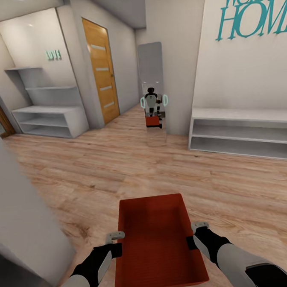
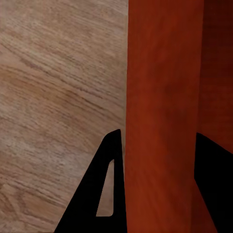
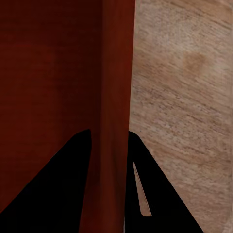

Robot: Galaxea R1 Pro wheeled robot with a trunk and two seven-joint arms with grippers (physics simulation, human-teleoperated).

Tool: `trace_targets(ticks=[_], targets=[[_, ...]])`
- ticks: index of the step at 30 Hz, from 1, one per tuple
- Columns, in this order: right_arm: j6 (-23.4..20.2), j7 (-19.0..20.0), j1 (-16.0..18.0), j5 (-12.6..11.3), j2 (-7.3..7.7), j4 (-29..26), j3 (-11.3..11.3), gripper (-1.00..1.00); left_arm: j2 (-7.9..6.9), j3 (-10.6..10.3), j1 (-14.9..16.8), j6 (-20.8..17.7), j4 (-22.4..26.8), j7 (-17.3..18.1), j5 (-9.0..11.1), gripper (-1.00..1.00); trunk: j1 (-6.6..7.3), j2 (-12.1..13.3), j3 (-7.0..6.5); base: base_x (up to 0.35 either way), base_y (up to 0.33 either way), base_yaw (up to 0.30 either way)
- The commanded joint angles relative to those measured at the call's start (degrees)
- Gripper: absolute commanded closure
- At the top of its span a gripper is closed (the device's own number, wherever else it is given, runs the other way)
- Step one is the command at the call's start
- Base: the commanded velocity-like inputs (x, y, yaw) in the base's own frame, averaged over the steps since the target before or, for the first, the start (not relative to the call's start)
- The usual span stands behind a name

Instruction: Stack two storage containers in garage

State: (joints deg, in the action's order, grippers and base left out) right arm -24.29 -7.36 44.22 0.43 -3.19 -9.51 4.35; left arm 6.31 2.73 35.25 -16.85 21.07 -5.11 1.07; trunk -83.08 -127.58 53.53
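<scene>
Red-orange and open-topped, the bin (image 1: 156, 241) rides in front of the robot above the wood-plank floor (image 1: 119, 162), with the left tool (image 1: 117, 244) pinching its left wall and the right tool (image 1: 192, 236) pinching its right wall (each wrist view shows a dark finger on either side of the plastic). The step in hand looks like carrying it along the hallway toward the garage, so both tools should keep an even squeeze, hold the bin level, and steer wide of the white shelves (image 1: 245, 132) and the mirror (image 1: 152, 87) ahead.
</scene>
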Motion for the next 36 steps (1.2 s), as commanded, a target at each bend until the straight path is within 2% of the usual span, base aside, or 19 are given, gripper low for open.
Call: trace_targets(ticks=[1, 36], targets=[[-0.5, -0.2, 0.0, 0.9, 0.03, -0.2, 0.0, 1.0, 0.02, 0.3, 0.0, -0.4, 0.1, -0.3, -0.5, 1.0, -0.03, 0.0, 0.05, 0.348, 0.0, 0.0], [-0.5, -0.1, 0.0, 0.9, 0.03, -0.2, 0.0, 1.0, 0.02, 0.3, 0.0, -0.4, 0.1, -0.3, -0.5, 1.0, -0.03, 0.0, 0.05, 0.348, 0.0, 0.0]])
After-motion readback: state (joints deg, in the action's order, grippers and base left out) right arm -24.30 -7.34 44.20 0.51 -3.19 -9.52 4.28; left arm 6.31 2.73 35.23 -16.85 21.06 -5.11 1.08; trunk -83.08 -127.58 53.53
